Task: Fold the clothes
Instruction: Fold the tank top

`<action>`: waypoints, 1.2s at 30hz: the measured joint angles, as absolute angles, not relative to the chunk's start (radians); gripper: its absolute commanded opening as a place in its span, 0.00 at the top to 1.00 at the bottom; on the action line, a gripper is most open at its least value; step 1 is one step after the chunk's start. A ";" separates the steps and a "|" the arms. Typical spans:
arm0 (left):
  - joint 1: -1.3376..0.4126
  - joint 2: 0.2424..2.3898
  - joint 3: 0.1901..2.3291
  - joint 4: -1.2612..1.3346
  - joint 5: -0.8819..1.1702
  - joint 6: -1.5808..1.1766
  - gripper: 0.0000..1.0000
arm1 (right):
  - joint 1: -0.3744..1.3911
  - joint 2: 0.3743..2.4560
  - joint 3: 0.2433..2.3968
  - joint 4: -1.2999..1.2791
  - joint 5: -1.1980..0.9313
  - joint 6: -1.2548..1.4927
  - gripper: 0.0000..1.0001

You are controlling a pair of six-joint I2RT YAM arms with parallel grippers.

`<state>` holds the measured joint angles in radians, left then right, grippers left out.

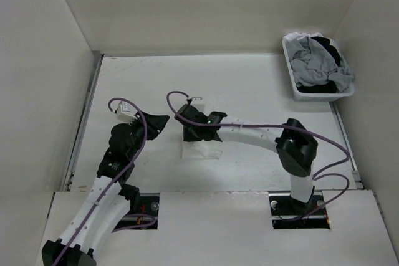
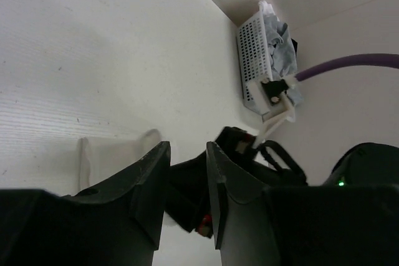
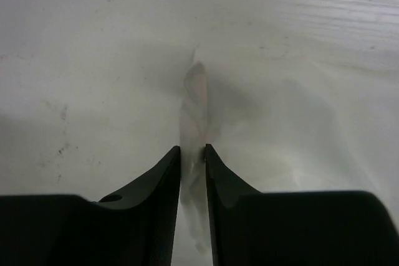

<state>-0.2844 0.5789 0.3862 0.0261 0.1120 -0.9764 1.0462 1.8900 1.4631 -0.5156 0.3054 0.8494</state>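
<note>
Seemingly mid-fold: right gripper (image 3: 192, 157) pinches a ridge of the thin white fabric garment (image 1: 201, 151); left gripper (image 2: 187, 149) gapes empty. Next: flatten, release.

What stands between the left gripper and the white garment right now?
The right gripper does: it sits on the garment, jaws either side of a raised fold, and its black body lies just past the jaws of the left gripper. The garment's edge nearest the left gripper looks uncovered.
</note>
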 measured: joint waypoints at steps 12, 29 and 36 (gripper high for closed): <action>-0.316 0.643 0.386 0.038 0.107 -0.977 0.73 | 1.089 1.651 1.179 -0.359 0.306 0.894 0.90; -0.625 1.095 0.287 0.251 0.013 -0.984 0.82 | 0.920 1.611 0.791 0.215 0.115 0.878 0.96; -0.619 1.157 0.242 0.280 -0.010 -0.984 0.83 | 0.817 1.647 0.744 0.360 0.068 0.913 0.96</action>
